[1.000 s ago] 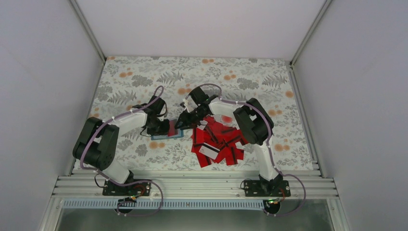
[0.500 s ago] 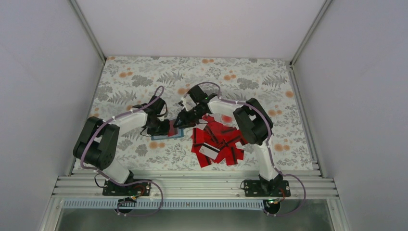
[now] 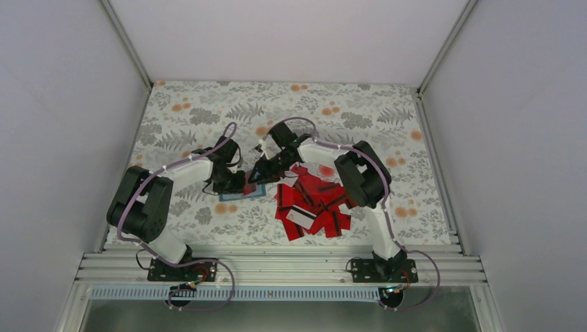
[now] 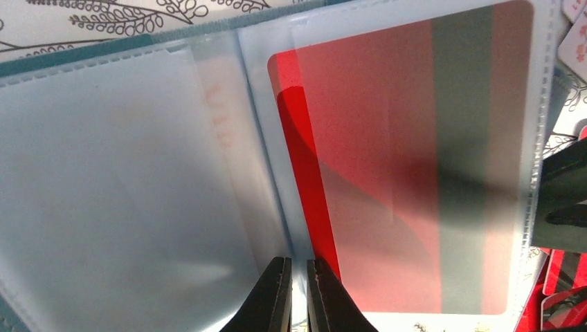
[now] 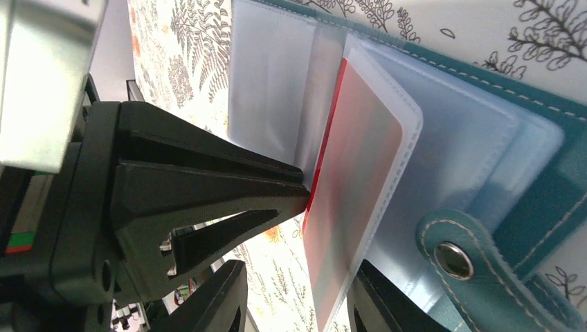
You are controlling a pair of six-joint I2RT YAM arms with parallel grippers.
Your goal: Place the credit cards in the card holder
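**Overhead view.** The holder (image 3: 242,191) lies open on the floral desk (image 3: 208,117), just left of the heap of red cards (image 3: 315,206). Some cards in the heap show a black stripe, and one shows a white face. The two arms reach inward and meet over the holder, with the left pincer (image 3: 234,182) on its left part and the right pincer (image 3: 261,173) at its far right edge.

**Left wrist view.** The holder's clear pockets (image 4: 124,173) are spread open. The right-hand pocket contains one red card (image 4: 387,173) with a dark stripe. The card is almost fully in, with a bright strip along its left edge uncovered beside the fold. The left pincer's jaws are together, with the tips at the fold just beside that uncovered edge. Whether they nip any plastic cannot be told.

**Right wrist view.** The leaf (image 5: 360,207) that carries the card is lifted off the rest of the holder and stands tilted. The right pincer's jaws are apart and straddle this leaf. One finger is just beside the leaf and the other is clear of it. The left pincer's tip meets the card's red edge. The teal tab (image 5: 453,256), with its metal snap, lies just beside the lifted leaf.
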